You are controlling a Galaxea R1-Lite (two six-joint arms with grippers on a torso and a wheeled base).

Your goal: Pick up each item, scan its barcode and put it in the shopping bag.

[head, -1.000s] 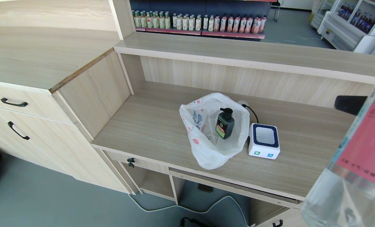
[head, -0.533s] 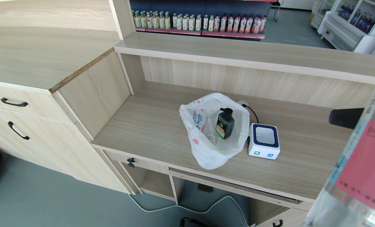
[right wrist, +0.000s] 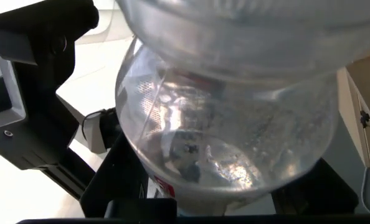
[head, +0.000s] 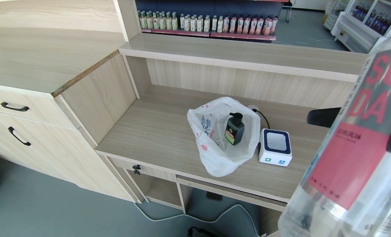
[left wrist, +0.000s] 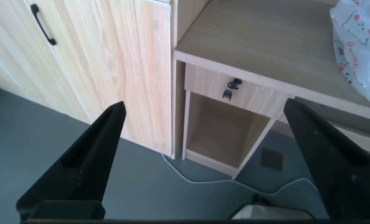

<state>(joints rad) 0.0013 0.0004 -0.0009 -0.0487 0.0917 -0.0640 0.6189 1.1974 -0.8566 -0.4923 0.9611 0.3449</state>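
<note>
The right jaws are clamped on a clear soda bottle [head: 346, 164] with a pink label, black fingers [head: 323, 117] pressing it from either side. The bottle is held tilted, up on the robot's right and close to the head camera. There it hides the right end of the surface [head: 156, 131]. A striped patch low on its label may be the barcode.

The left jaws are spread wide with nothing between them. They hang over the grey floor [left wrist: 141, 186], in front of the surface's left corner, near a cabinet door [left wrist: 98, 56].

On the surface a white plastic shopping bag [head: 211, 158] stands open, with a dark pump bottle [head: 234, 131] upright inside it. Just beside the bag, on its right, sits a white scanner [head: 275, 147] with a blue-framed window. A black cable [head: 262, 116] runs back from the scanner. Rows of drink bottles [head: 208, 23] line a shop shelf behind.
</note>
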